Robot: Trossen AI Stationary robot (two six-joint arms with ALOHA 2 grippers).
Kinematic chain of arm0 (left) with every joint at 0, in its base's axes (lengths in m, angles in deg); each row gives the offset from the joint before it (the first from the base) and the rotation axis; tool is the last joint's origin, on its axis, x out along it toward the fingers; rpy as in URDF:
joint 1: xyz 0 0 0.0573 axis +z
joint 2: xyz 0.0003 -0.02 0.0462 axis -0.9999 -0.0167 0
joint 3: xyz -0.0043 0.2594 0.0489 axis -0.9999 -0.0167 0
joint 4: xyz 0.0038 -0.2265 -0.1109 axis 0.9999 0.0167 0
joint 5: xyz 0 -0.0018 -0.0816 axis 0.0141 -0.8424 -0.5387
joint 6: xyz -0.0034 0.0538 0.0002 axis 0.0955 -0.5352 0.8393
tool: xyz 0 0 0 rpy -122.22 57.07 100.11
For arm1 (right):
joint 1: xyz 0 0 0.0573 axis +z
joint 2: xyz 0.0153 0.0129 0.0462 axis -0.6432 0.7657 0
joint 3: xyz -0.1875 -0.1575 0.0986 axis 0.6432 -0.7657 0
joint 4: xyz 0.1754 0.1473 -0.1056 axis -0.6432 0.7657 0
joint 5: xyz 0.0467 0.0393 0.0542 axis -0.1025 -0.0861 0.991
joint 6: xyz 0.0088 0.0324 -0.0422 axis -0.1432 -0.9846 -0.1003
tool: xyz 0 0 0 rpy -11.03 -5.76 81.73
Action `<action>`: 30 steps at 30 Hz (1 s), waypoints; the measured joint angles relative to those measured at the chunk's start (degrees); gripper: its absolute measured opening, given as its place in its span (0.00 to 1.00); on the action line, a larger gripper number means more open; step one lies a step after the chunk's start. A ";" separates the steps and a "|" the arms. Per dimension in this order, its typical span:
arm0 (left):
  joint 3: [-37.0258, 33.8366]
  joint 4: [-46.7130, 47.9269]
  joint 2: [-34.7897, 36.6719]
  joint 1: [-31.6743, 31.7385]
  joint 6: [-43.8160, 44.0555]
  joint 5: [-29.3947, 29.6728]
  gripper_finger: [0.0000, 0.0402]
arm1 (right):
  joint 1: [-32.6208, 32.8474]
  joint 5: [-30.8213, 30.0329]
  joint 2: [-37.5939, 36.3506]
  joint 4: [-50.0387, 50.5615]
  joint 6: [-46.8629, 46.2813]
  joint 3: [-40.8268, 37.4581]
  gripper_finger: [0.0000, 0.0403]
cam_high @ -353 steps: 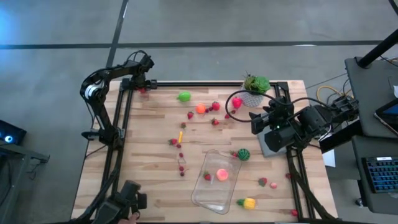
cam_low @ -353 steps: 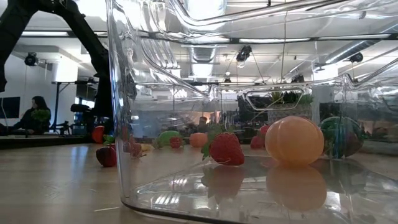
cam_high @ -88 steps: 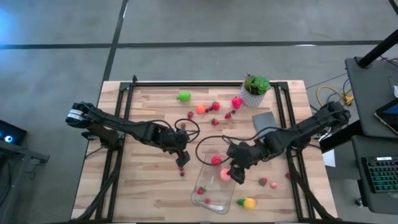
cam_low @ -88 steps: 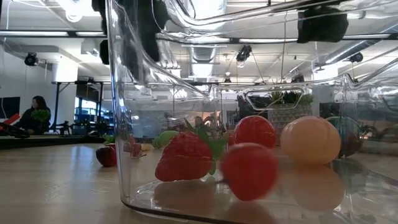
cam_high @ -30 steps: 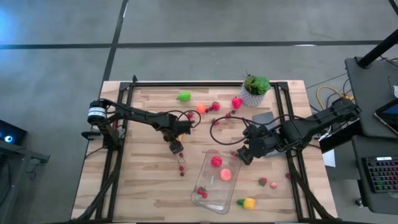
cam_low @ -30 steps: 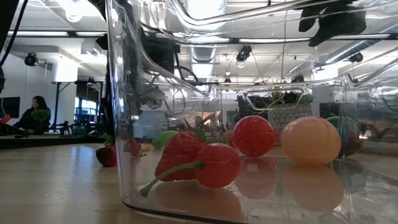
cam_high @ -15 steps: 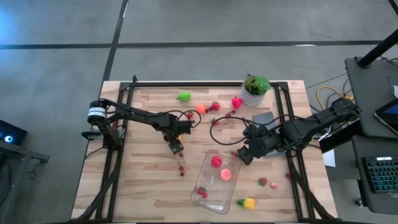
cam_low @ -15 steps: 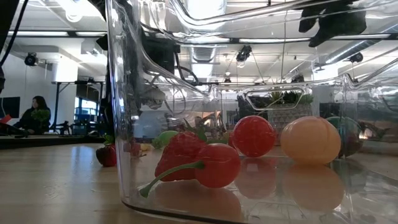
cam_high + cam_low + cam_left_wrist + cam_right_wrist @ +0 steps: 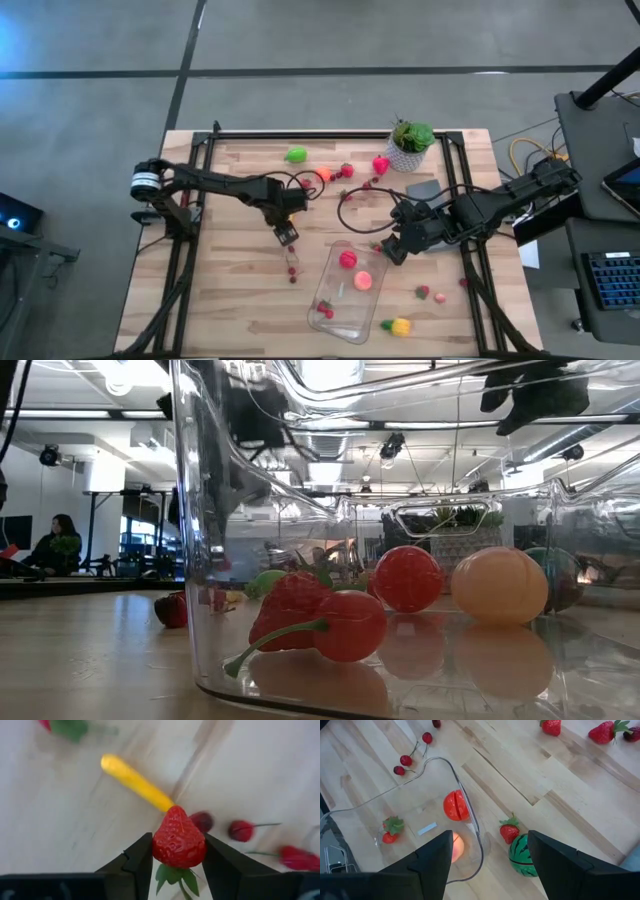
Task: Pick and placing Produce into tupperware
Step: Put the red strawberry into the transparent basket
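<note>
My left gripper (image 9: 285,237) hangs over the table's middle left, pointing down, shut on a red strawberry (image 9: 179,842). Below it lie a yellow piece (image 9: 135,782) and cherries (image 9: 241,830). The clear tupperware (image 9: 325,262) lies at the near middle with a red piece (image 9: 347,259), a peach (image 9: 363,281) and a strawberry (image 9: 325,311) in it. My right gripper (image 9: 392,248) hovers open beside the tupperware's far right corner (image 9: 470,820), above a watermelon piece (image 9: 522,849). More produce lies along the far side (image 9: 322,174). My left gripper pinches the strawberry's two flanks (image 9: 160,851) between its two fingers (image 9: 139,861), coming from above and pointing down. The berry's tip points out to one side and its green leaves (image 9: 175,875) to the other. It looks lifted clear of the wood.
A potted plant (image 9: 410,143) and a grey slab (image 9: 425,190) stand at the far right. A green piece (image 9: 296,155) and strawberries (image 9: 346,170) lie at the far middle. A yellow-green piece (image 9: 400,326) and a strawberry (image 9: 423,293) lie near the right front.
My left gripper has gone up from the table; in the low view its dark shape now stands higher behind the tupperware wall. There is more produce inside the tupperware now.
</note>
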 joint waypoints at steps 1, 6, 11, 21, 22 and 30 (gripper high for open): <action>0.73 0.12 0.63 -0.10 -0.02 -0.04 0.31 | 0.00 0.00 0.00 0.03 0.00 -0.01 0.62; 4.92 -3.61 5.51 -1.85 -0.61 -1.42 0.31 | 0.00 0.00 0.00 0.15 0.01 -0.03 0.62; 6.51 -19.40 9.40 -4.82 -1.60 -10.67 0.32 | 0.00 0.00 0.00 0.38 0.02 -0.20 0.62; 6.20 -36.25 2.82 -8.70 6.64 -23.19 0.38 | 0.59 0.13 -0.08 0.22 -4.94 1.29 0.62; 6.18 -36.60 1.95 -9.26 7.95 -23.23 0.38 | 0.82 0.11 -0.11 0.24 -4.92 2.00 0.62; 6.24 -46.63 -3.45 -13.74 14.52 -22.30 0.38 | 3.14 0.16 -0.13 0.29 -2.58 6.74 0.62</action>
